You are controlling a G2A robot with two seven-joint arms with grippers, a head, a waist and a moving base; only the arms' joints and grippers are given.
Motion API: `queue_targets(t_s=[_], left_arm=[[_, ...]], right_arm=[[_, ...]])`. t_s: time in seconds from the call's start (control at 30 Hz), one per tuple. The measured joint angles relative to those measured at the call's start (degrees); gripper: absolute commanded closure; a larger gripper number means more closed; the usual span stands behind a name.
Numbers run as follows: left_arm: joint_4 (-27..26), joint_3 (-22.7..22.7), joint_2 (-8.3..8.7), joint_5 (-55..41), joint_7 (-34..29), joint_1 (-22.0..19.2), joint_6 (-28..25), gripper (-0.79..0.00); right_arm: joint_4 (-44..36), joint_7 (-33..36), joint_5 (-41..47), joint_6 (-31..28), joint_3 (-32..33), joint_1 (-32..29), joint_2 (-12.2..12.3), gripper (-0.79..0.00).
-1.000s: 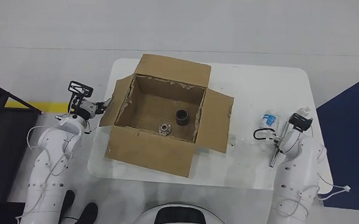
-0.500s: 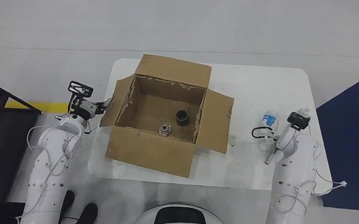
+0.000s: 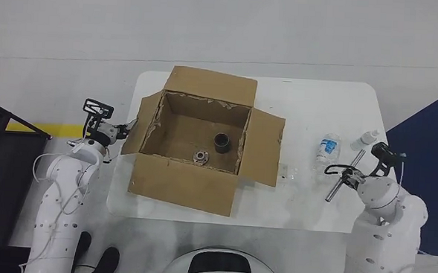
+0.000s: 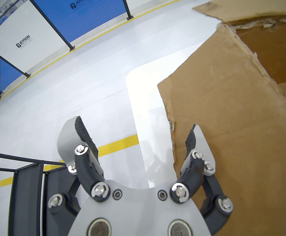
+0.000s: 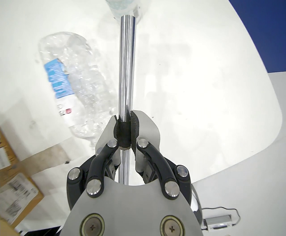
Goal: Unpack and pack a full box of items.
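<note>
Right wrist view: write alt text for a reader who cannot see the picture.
The right gripper is shut on a shiny metal rod that points out over the white table. A clear plastic bottle with a blue label lies on the table beside the rod, and a corner of the cardboard box shows nearby.

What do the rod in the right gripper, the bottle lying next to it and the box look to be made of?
Rod: polished metal, probably steel, judging by the mirror-like reflections along its length.
Bottle: thin clear plastic. You can see through it, and its walls are crinkled.
Box: brown corrugated cardboard with a matte surface and ragged, torn flap edges.
</note>
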Motion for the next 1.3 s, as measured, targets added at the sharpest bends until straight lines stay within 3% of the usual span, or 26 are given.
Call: queue_targets(t_s=[0.27,0.37,0.5,0.7,0.83,1.0,1.3], left_arm=[[0.0,0.0,0.00,0.0,0.0,0.0,0.0,-0.785],[0.0,0.0,0.00,0.0,0.0,0.0,0.0,-0.785],[0.0,0.0,0.00,0.0,0.0,0.0,0.0,-0.785],[0.0,0.0,0.00,0.0,0.0,0.0,0.0,-0.785],[0.0,0.0,0.00,0.0,0.0,0.0,0.0,-0.785],[0.0,0.0,0.00,0.0,0.0,0.0,0.0,-0.785],[0.0,0.0,0.00,0.0,0.0,0.0,0.0,-0.785]], right_arm=[[-9.5,2.3,37.3,-10.0,10.3,-7.9,-0.1,0.000],[-13.9,1.7,45.2,-12.0,10.1,-11.1,-0.2,0.000],[-18.0,0.6,49.1,-12.5,5.3,-12.8,-0.2,0.000],[-21.0,-0.9,40.9,-10.9,-9.3,-9.1,0.4,0.000],[-20.4,-3.9,29.2,-8.7,-20.7,-4.7,0.8,0.000],[-12.6,-8.2,16.4,-3.6,-36.0,3.6,0.6,0.000],[0.9,-15.5,0.6,-3.9,-55.8,13.7,-0.1,0.000]])
